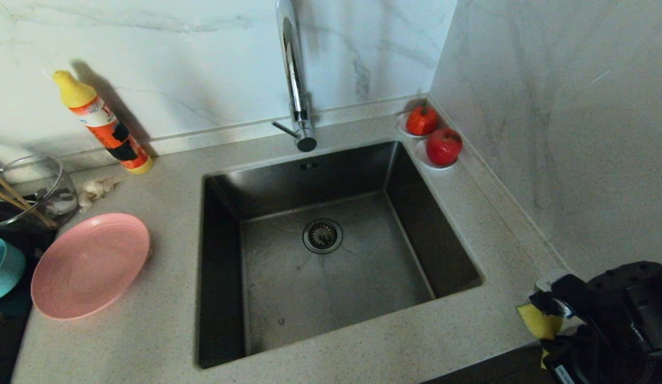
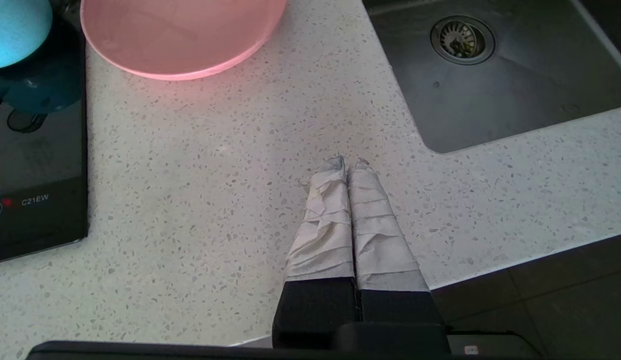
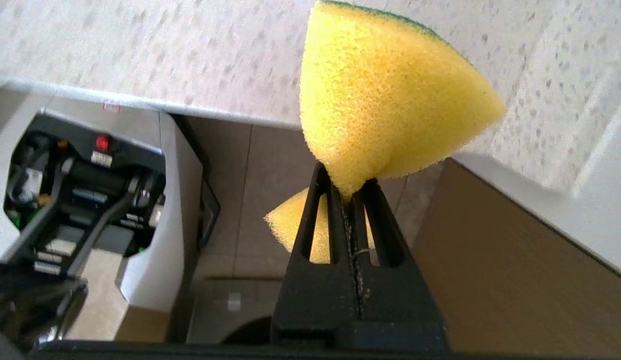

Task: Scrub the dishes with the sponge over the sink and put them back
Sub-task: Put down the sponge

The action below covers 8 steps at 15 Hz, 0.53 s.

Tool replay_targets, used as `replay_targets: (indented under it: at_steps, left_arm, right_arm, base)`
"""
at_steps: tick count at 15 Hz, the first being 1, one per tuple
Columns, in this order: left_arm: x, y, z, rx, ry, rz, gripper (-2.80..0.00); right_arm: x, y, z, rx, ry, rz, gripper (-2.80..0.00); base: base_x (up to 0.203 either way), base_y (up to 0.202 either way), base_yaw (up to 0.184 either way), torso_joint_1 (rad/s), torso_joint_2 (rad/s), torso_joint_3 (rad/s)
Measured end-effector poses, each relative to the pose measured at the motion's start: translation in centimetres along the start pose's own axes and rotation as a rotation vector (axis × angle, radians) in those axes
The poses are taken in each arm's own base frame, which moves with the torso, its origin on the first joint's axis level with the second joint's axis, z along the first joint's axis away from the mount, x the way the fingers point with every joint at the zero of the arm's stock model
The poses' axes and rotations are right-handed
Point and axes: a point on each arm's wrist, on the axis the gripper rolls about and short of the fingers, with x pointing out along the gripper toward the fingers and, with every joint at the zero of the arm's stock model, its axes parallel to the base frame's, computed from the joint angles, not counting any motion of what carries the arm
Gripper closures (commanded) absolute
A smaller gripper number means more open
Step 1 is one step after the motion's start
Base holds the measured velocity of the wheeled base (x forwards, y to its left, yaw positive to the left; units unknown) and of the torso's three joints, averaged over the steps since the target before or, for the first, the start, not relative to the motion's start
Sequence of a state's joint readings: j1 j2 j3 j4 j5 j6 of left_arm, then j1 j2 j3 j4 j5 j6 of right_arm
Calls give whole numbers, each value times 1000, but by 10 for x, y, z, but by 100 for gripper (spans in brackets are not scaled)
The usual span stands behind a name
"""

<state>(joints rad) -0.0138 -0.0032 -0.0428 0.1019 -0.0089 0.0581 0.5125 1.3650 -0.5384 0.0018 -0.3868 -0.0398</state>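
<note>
The right tool (image 3: 348,192) is pinching the sponge (image 3: 385,95) at the surface's (image 1: 150,341) near edge, ready for scrubbing; the left tool (image 2: 346,167), clenched empty, is waiting near the plate (image 2: 180,35).

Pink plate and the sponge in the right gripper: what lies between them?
In the head view, the open sink lies between the pink plate and the sponge clamped in the right gripper.

You see dim, soft light; the orange-and-yellow plastic bottle (image 1: 103,124) throws a shadow on the marble wall (image 1: 203,64).
</note>
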Motion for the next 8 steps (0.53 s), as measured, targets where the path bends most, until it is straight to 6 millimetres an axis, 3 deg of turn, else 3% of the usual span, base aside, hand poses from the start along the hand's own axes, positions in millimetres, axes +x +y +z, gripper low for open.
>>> replay_targets:
  at_steps: [8]
  left_arm:
    - [0,0,0,0,1,1,0]
  right_arm:
    - [20,5,1,4,11,23,0]
  base:
    - [0,0,0,0,0,0]
